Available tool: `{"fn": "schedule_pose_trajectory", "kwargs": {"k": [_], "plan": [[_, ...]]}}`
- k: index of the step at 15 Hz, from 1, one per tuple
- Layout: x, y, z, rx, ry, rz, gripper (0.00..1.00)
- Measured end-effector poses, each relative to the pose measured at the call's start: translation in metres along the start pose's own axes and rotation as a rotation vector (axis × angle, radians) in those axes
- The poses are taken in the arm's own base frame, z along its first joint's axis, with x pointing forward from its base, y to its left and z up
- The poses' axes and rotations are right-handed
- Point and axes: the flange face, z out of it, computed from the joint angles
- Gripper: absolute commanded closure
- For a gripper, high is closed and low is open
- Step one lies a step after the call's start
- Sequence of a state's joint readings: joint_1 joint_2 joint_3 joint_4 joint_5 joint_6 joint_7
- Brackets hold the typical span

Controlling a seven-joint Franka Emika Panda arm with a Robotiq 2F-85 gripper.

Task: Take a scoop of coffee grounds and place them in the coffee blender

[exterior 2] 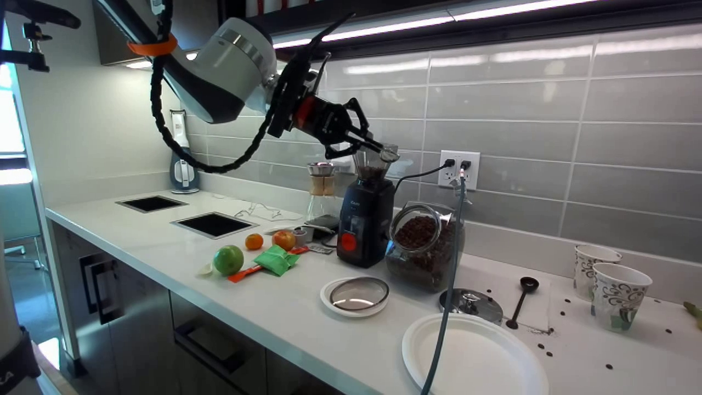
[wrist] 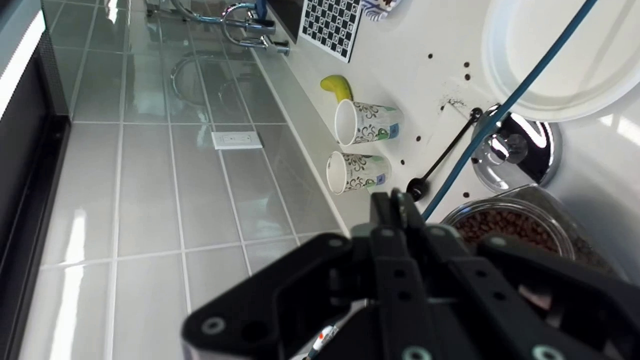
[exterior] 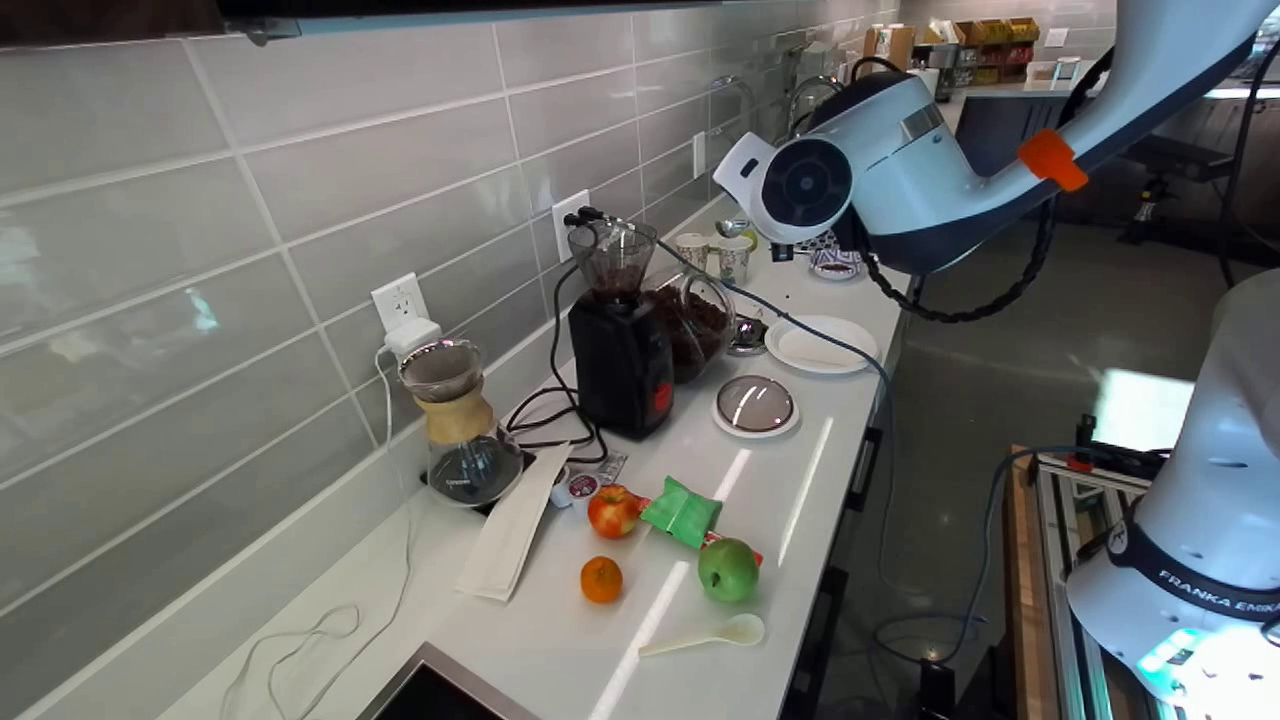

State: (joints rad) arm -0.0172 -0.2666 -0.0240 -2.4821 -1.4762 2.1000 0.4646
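Observation:
My gripper (exterior 2: 377,145) is shut on a shiny metal spoon-like utensil (exterior 2: 389,153), a thin edge between the fingertips (wrist: 381,200) in the wrist view. In an exterior view its head overlaps the hopper of the black coffee blender (exterior 2: 362,219); in an exterior view the metal head (exterior: 732,228) shows to the right of that hopper. I cannot tell whether it bears anything. Coffee beans (wrist: 505,225) show in a tilted glass jar (exterior 2: 421,271) beside the blender; I see no loose grounds for the coffee grounds. The black scoop (exterior 2: 521,302) lies flat on the counter.
A blue cable (exterior 2: 451,296) crosses in front of the jar. Around it are a metal lid (exterior 2: 482,310), a white plate (exterior 2: 482,362), a sieve (exterior 2: 359,299) and paper cups (exterior 2: 620,299). Fruit and a green packet (exterior: 682,512) lie nearby. The tiled wall stands behind.

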Motion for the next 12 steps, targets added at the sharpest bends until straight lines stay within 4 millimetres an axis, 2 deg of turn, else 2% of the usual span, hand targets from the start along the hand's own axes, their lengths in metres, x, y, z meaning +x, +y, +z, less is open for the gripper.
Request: {"fn": "schedule_pose_trajectory", "kwargs": {"k": [7, 8, 12], "plan": [[0.015, 0.010, -0.021, -0.089, 0.148, 0.009, 0.99], [0.019, 0.010, -0.024, -0.089, 0.178, 0.020, 0.96], [0.023, 0.011, -0.027, -0.086, 0.213, 0.045, 0.96]]}}
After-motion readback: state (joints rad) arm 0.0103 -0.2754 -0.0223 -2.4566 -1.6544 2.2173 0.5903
